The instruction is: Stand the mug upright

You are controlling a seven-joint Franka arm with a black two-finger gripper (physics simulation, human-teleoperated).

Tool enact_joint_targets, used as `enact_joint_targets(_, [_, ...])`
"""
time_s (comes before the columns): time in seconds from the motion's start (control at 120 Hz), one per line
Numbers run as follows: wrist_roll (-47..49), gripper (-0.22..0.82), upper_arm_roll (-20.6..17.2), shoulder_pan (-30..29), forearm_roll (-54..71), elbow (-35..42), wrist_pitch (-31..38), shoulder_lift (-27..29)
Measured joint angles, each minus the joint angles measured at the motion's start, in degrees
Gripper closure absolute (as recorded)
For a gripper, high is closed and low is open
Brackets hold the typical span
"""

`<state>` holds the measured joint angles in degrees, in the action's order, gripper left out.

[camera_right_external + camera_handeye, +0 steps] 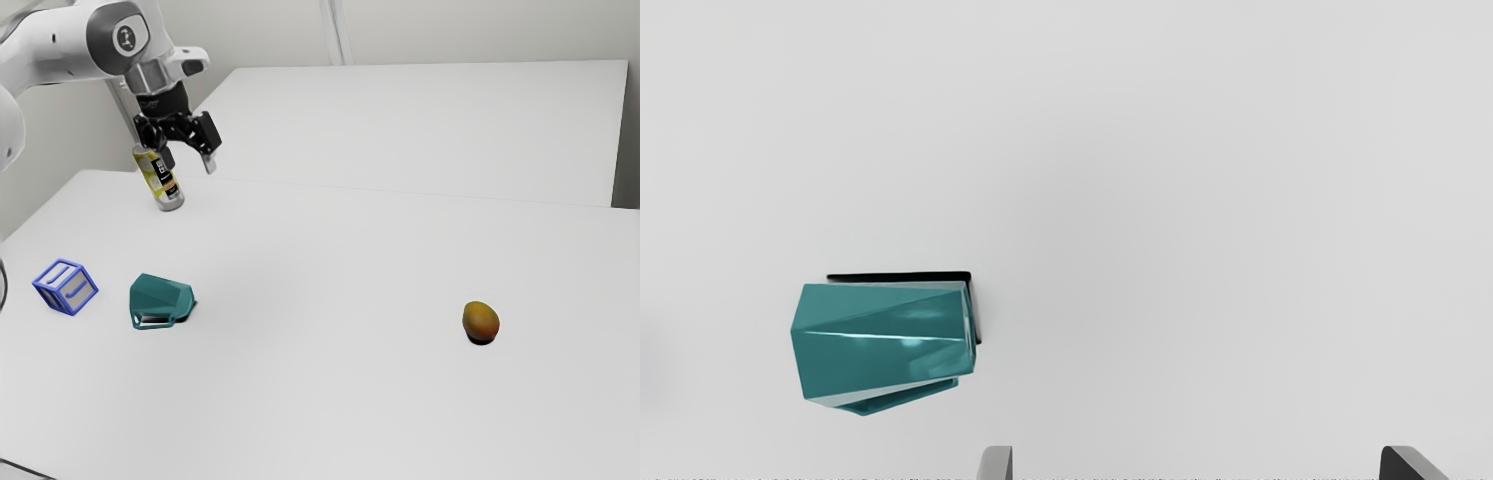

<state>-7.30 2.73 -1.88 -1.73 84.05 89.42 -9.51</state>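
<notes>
The teal mug (160, 299) lies on its side on the table in the exterior view, its handle low and facing the view's front. High above the tabletop, toward the exterior view's upper left, my gripper (190, 164) stands open and apart from the mug. In the wrist view the faceted mug (883, 343) rests beyond and to one side of the gripper (1196, 463), whose two fingers are wide apart with nothing between them.
A blue-edged block (66, 287) sits close to the mug. Behind, a yellow-labelled can (160, 180) stands near the gripper. An orange-brown fruit (481, 321) lies toward the exterior view's right on the white table (330, 400).
</notes>
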Motion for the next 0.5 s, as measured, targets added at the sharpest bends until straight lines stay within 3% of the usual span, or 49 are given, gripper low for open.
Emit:
enact_joint_targets(0.3, [0.10, 0.00, 0.00, 0.10, -0.22, 2.86, -1.06, 1.22])
enact_joint_targets(0.433, [-0.11, 0.00, 0.90, -0.68, -2.18, 8.80, -1.16, 7.19])
enact_joint_targets(0.5, [-1.17, 0.00, 3.10, -0.38, -4.22, 9.65, -1.31, 9.35])
